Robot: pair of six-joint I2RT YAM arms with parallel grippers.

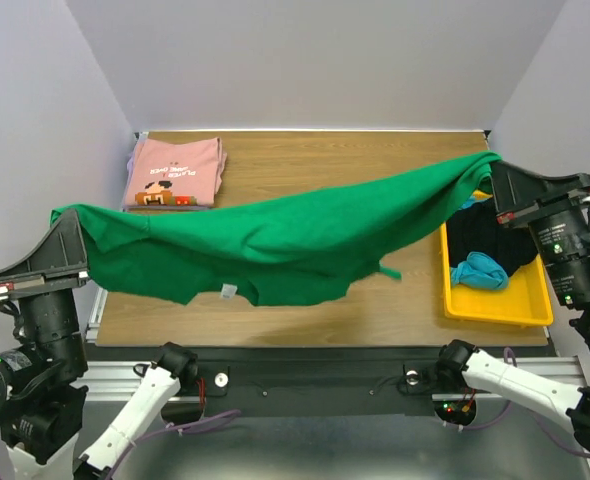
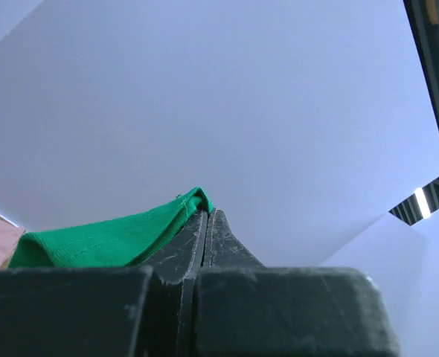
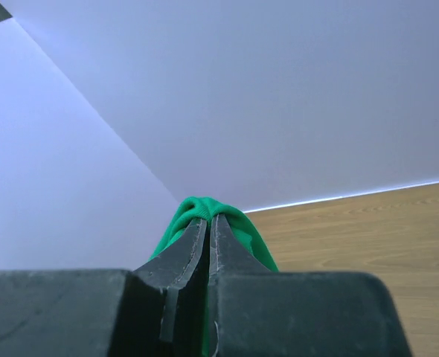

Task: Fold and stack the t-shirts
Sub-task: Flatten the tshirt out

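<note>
One shirt, the pink t-shirt (image 1: 173,172), lies folded at the far left corner of the table (image 1: 375,300). The green t-shirt (image 1: 275,240) hangs spread in the air between the left tool (image 1: 65,215) and the right tool (image 1: 496,168), each pinching one end. By my reading it is not yet folded or stacked, and more garments wait in the yellow tray (image 1: 480,303).

Pretty sure this is a robotics lab test cell. Plain white panels (image 1: 315,60) box in the space behind and to both sides of the left gripper (image 1: 67,216) and right gripper (image 1: 495,172). Below them, a wooden table (image 1: 305,160) meets a metal base plate (image 1: 315,430) with loose cables (image 1: 220,415).
</note>
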